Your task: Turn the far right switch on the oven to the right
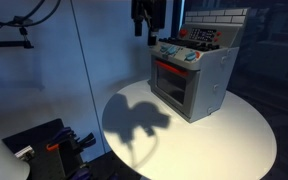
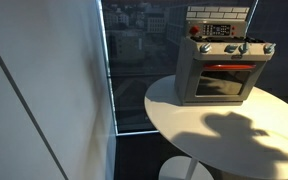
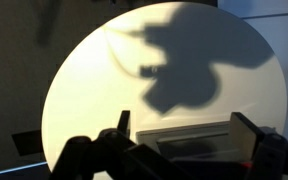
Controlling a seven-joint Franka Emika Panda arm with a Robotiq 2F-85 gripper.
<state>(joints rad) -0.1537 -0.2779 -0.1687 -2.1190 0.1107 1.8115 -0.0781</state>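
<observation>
While the pincer point(image 1: 144, 27) hangs wide open and empty above the table point(image 1: 234, 140), the switch point(image 1: 192, 57) ends the oven point(image 1: 199, 85) knob row. Danger: it could catch the neighbour or shove the oven!

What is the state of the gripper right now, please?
Gripper: open, jaws spread wide apart in the wrist view, holding nothing.
</observation>
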